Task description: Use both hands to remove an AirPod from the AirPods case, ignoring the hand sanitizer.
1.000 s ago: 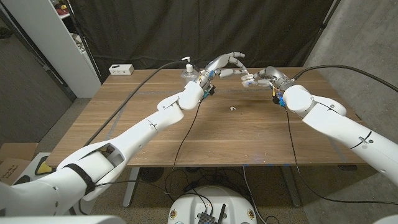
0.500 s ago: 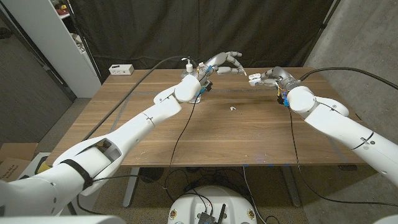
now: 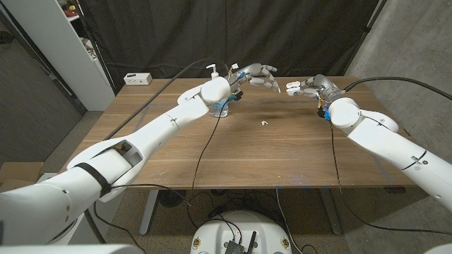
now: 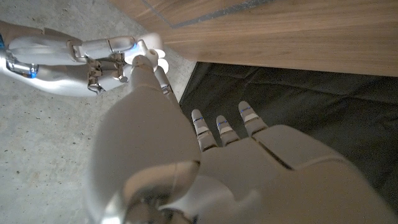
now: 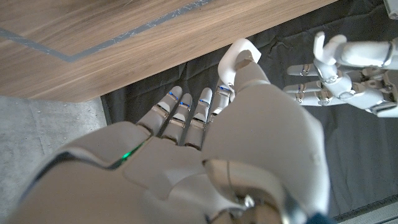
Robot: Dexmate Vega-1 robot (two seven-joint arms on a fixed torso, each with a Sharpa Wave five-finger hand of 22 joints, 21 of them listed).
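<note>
The right hand (image 3: pixel 305 87) pinches the white AirPods case (image 3: pixel 292 88) above the table's (image 3: pixel 282 152) far edge, the left hand (image 3: pixel 258 75) hovers beside it with fingers spread, and one AirPod (image 3: pixel 264 122) lies on the table between them.

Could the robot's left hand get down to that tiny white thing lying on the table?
Probably yes. The small white piece lies alone on bare wood, the left hand hovers just beyond it holding nothing, and the sanitizer bottle stands off to the side.
</note>
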